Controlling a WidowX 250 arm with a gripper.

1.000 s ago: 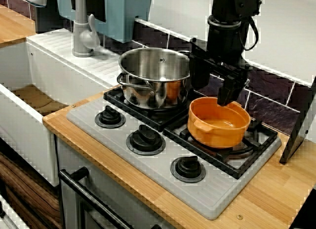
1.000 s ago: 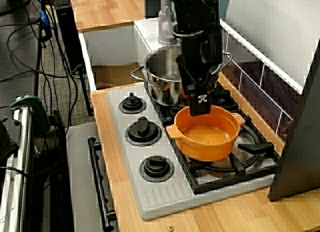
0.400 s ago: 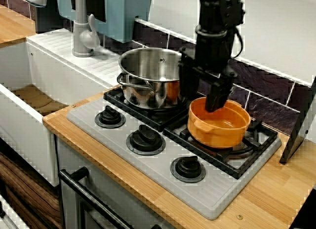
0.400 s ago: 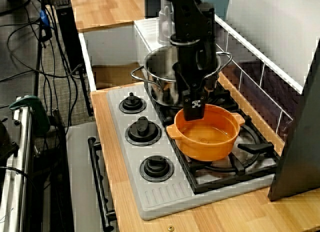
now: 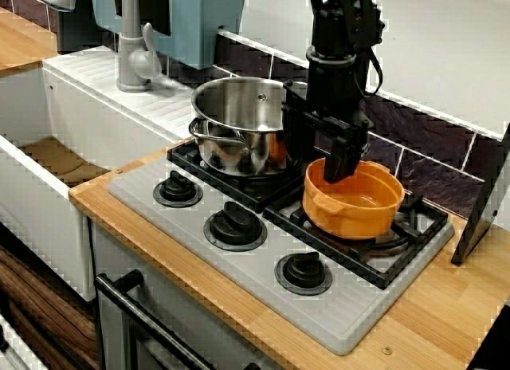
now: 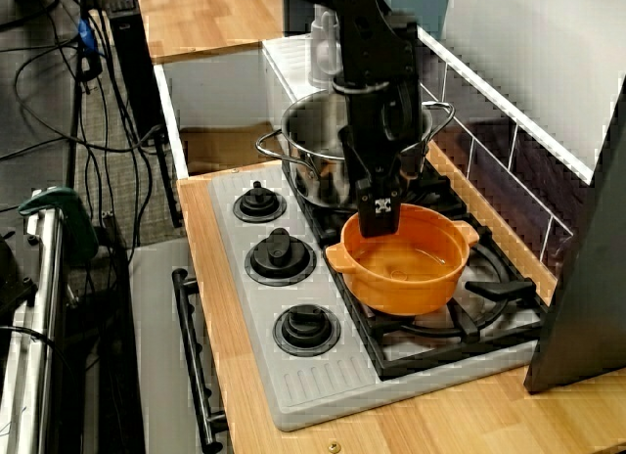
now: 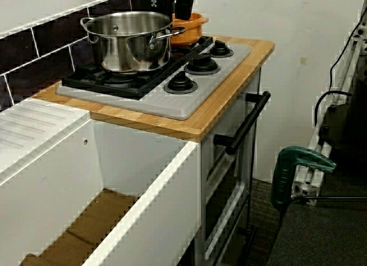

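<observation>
empty orange pot stands upright on the right burner grate.

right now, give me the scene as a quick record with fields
hand: open, lowered at the rim of the orange pot, on the side facing the steel pot
orange pot: upright, looks empty, on the hob
steel pot: upright on the hob, beside the orange pot
knobs: three, black, along the hob's front
sink: next to the hob, with a grey tap behind it
</observation>
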